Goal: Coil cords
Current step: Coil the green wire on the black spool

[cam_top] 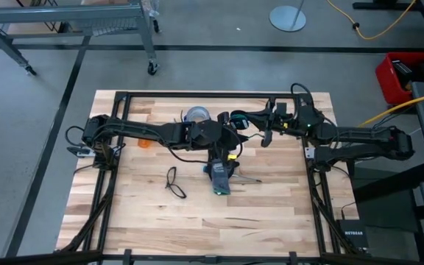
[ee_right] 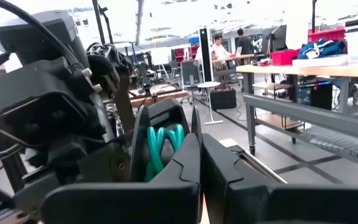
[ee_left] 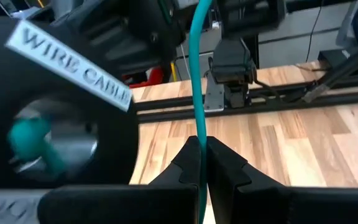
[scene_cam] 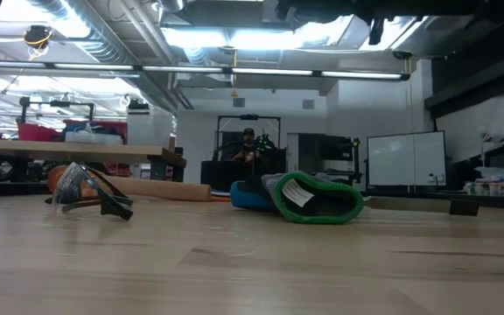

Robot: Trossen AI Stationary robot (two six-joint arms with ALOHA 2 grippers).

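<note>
We are pinching the teal cord tight in the left gripper while the right gripper is clamping the spool mid-table, keeping it taut for winding; a pair of glasses is lying near-left

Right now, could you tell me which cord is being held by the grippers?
The teal cord on the black spool: the left gripper is shut on its strand, and the right gripper holds the spool. The dark glasses lie untouched on the table.

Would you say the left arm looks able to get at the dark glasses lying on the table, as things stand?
Probably not yet: the left end effector is shut on the teal cord. The glasses lie unobstructed nearby.
</note>
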